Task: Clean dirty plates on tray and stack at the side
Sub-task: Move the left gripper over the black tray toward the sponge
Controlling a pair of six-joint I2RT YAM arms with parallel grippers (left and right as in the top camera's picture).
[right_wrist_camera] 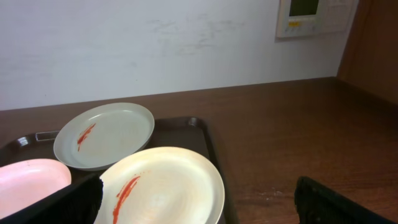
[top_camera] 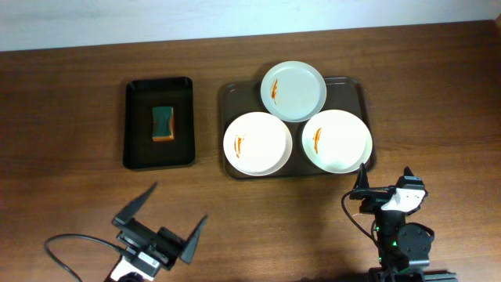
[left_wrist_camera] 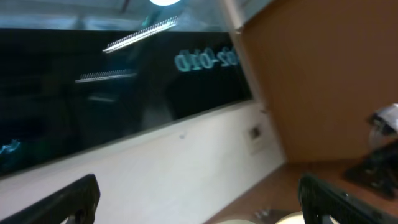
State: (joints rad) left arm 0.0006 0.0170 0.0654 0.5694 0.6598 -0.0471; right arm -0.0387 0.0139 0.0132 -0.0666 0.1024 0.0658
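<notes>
Three white plates with orange-red smears lie on the dark brown tray (top_camera: 356, 88): one at the back (top_camera: 293, 91), one front left (top_camera: 257, 143), one front right (top_camera: 337, 140). My left gripper (top_camera: 174, 213) is open and empty near the front edge, left of the tray; its wrist view shows the wall and window between its fingers (left_wrist_camera: 199, 199). My right gripper (top_camera: 385, 178) is open and empty just in front of the tray's right corner. The right wrist view shows the front right plate (right_wrist_camera: 165, 186) and back plate (right_wrist_camera: 106, 134) beyond its fingers (right_wrist_camera: 199, 202).
A smaller black tray (top_camera: 137, 125) at the left holds a green and orange sponge (top_camera: 163, 124). A black cable (top_camera: 70, 247) loops by the left arm. The table's far edge meets a white wall.
</notes>
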